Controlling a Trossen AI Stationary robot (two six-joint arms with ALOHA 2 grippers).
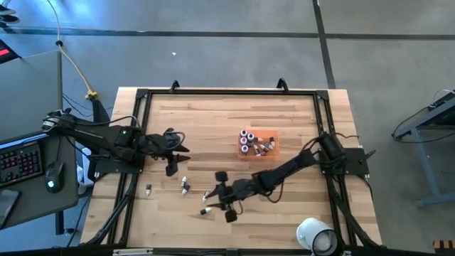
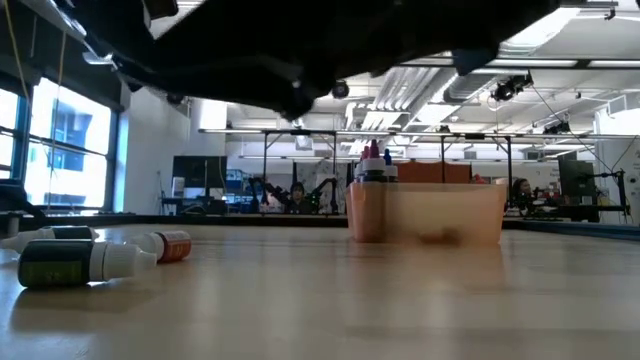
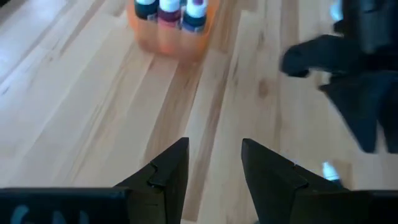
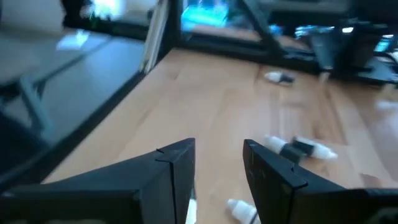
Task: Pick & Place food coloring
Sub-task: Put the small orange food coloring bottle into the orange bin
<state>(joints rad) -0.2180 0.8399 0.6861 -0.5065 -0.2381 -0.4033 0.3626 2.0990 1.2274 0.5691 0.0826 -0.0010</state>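
Wooden worktop carries a translucent orange tray right of centre. Several food coloring bottles stand upright inside the tray, grouped toward its left end; at least two more lie flat in its right part.

Loose food coloring bottles lie on their sides on the bare worktop, left of and nearer the front edge than the tray: one far left, a pair close together, one just beside the right end effector, and one nearest the front. In the low view, a dark-bodied bottle with a white tip and an orange-labelled bottle lie in the foreground.

Left end effector sits at the worktop's left-centre, fingers spread apart, nothing between them, pointed at the tray.

Right end effector reaches to the front-centre, fingers spread, empty, above the loose bottles.

A large white roll stands at the front right corner.
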